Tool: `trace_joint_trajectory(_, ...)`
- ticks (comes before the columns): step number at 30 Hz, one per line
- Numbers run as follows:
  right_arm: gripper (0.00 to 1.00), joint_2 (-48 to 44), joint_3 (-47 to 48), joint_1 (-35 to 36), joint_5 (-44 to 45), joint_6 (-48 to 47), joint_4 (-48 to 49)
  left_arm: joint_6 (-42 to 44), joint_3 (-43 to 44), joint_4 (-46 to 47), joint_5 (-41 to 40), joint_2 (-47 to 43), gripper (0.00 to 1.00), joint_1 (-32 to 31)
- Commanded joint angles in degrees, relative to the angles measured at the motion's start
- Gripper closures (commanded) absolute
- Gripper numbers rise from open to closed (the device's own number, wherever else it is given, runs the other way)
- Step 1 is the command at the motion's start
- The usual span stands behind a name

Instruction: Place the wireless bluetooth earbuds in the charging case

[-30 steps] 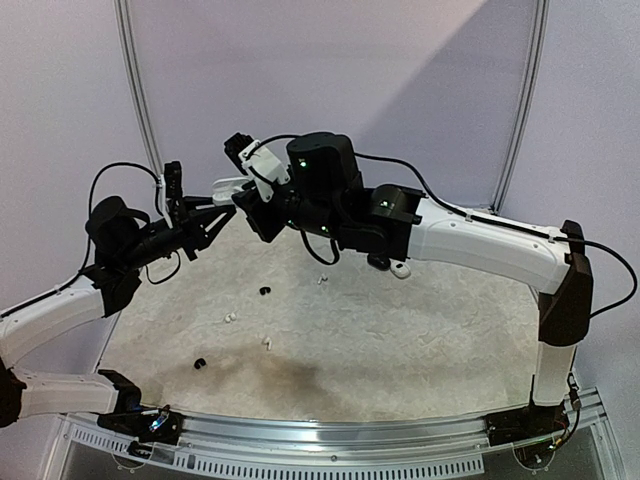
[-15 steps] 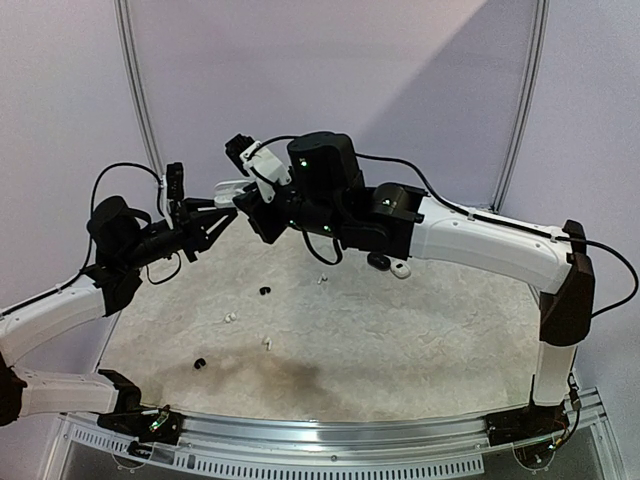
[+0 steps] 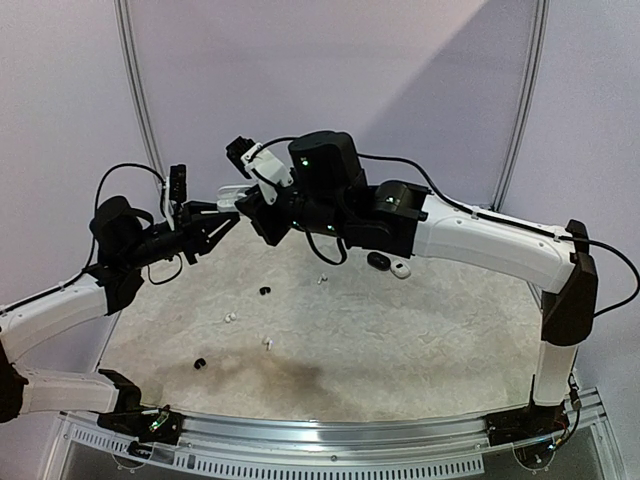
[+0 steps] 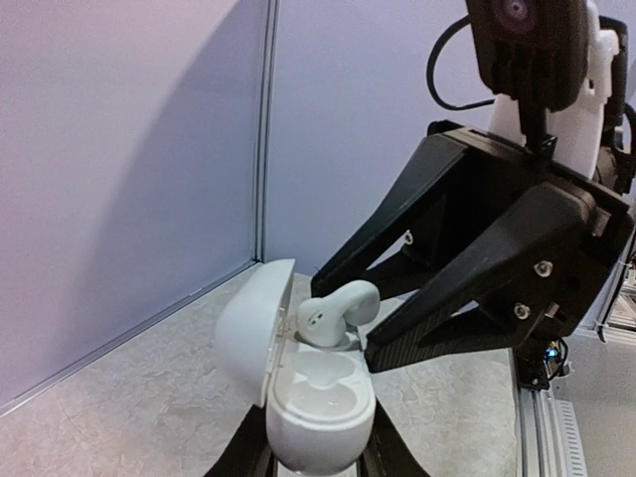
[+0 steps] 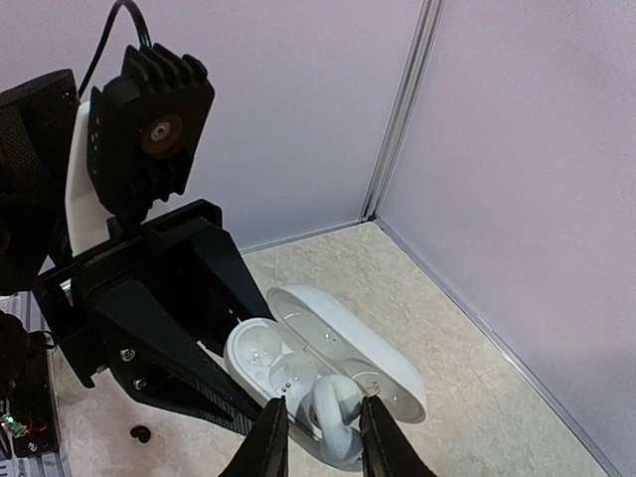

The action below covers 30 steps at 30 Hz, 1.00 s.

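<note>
Since a second ago, the left arm's wrist is being carried slightly down and right, toward the right arm; little else is being changed. Above the far left of the table (image 3: 420,340), the open charging case (image 4: 318,422) is being clamped by its lower body in the left gripper (image 4: 316,452), with its lid swung left. The white earbud (image 4: 336,310) is resting between the right gripper's open fingers at the well nearer the lid, not yet seated. It is judged light, hard and slippery, and the stem is judged the best hold. Loose earbuds (image 3: 230,318) are being left on the table.
</note>
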Motion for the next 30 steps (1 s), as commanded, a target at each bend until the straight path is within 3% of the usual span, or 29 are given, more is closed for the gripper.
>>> trace_joint_trajectory(1,0.75,-0.85,0.98,-2.26,2.11,0.39,0.41,-1.36,-0.83,3.98,9.56,-0.09,1.00,-1.34)
trace_joint_trajectory(18,0.76,-0.54,0.80,-2.70,0.55,1.41,0.09,-3.81,-1.42,6.46,9.68,-0.05,1.00,-1.34)
trace_joint_trajectory(30,0.83,-0.35,0.96,-2.69,-4.26,1.73,-0.19,-7.49,-1.71,7.62,7.30,0.44,1.00,-1.38)
